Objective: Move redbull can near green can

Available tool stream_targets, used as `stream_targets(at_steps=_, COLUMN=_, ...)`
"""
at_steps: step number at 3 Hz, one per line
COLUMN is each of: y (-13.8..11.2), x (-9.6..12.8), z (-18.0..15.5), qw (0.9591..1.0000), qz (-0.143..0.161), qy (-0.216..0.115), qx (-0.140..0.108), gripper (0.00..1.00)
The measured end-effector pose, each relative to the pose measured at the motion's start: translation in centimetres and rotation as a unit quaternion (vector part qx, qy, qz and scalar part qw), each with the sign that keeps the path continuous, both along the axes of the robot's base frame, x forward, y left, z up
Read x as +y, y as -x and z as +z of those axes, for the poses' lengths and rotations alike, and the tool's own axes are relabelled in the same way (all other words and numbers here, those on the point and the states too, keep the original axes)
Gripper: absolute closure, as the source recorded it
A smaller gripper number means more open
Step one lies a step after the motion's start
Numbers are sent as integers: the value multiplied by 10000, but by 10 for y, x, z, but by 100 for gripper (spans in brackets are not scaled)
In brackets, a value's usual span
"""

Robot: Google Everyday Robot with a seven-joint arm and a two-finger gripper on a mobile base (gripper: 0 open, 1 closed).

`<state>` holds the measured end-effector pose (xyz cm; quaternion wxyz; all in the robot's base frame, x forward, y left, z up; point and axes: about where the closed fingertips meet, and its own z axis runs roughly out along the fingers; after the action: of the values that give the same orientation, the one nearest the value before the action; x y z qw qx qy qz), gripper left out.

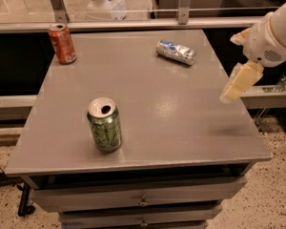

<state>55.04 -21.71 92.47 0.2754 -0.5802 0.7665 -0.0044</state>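
The redbull can (176, 52), silver and blue, lies on its side near the far right of the grey table (148, 104). The green can (104, 124) stands upright near the table's front left, its silver top with the drinking hole showing. My gripper (239, 82) hangs over the table's right edge, to the right of and nearer than the redbull can, not touching it. It holds nothing that I can see.
An orange-red can (62, 44) stands upright at the far left corner. The table has drawers (143, 202) below its front edge. A rail and dark shelving run behind the table.
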Motion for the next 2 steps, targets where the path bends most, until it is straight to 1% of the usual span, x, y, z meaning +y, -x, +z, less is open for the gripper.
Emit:
stream_targets(at_steps=1, y=-32, x=-1, z=-7, qw=9992, qz=-143, qy=-353, qx=-146, gripper=0)
stream_targets(at_steps=2, y=-61, x=2, z=-22, qw=9957, qz=-415, qy=-814, qx=-141, gripper=0)
